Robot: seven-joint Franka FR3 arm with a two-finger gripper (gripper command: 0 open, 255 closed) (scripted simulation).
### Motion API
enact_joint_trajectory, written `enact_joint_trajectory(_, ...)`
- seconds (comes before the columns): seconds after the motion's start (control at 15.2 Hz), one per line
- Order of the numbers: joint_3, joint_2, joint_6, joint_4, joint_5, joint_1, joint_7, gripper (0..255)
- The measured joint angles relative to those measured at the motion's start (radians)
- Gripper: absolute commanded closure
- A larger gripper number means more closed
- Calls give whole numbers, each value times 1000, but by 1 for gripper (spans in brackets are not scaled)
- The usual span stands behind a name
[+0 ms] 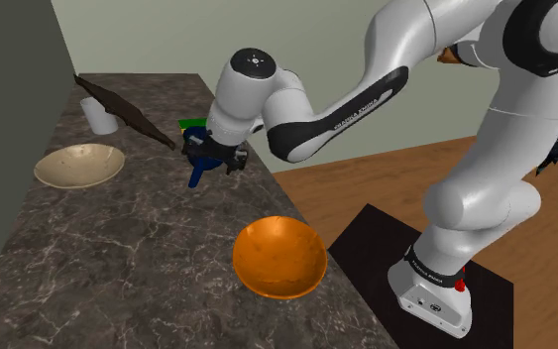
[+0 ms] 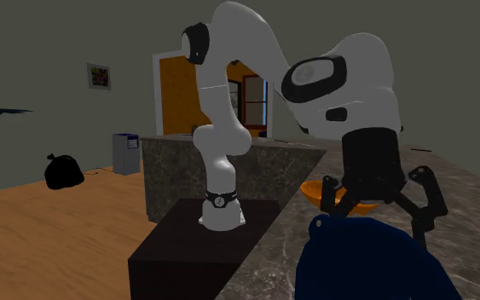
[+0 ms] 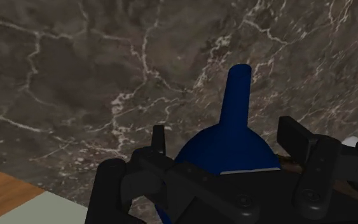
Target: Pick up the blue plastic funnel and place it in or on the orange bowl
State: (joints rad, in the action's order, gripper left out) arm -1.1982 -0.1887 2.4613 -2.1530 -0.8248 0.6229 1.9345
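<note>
The pincer (image 3: 225,128) is open above the blue funnel (image 3: 232,141), not yet holding it, with the spout pointing away from the palm toward the marbled table (image 1: 118,248) just beneath. The grasp is still to be made, so that is the step in hand. The orange bowl (image 1: 279,256) is sitting well apart from the pincer, nearer the arm's stand; the next move is calling for lowering and closing on the funnel, before any rise and carry.

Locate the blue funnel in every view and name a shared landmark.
Shoulder view: blue funnel mid-counter, under the gripper.
Second exterior view: funnel looms at the bottom edge, right of centre.
Wrist view: funnel just ahead of the gripper, spout pointing away.
Shared landmark: dark marble counter.
</note>
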Motion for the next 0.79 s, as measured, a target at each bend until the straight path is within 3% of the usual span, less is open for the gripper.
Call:
enact_joint_trajectory(0.07,63,-71,-49,62,-90,-86,75,0)
enact_joint_trajectory(0.13,99,-105,-70,86,-143,-134,125,0)
enact_joint_trajectory(0.26,144,-152,-88,113,-207,-186,176,0)
enact_joint_trajectory(0.59,207,-229,-92,148,-294,-244,223,0)
enact_joint_trajectory(0.79,221,-247,-92,157,-313,-255,230,0)
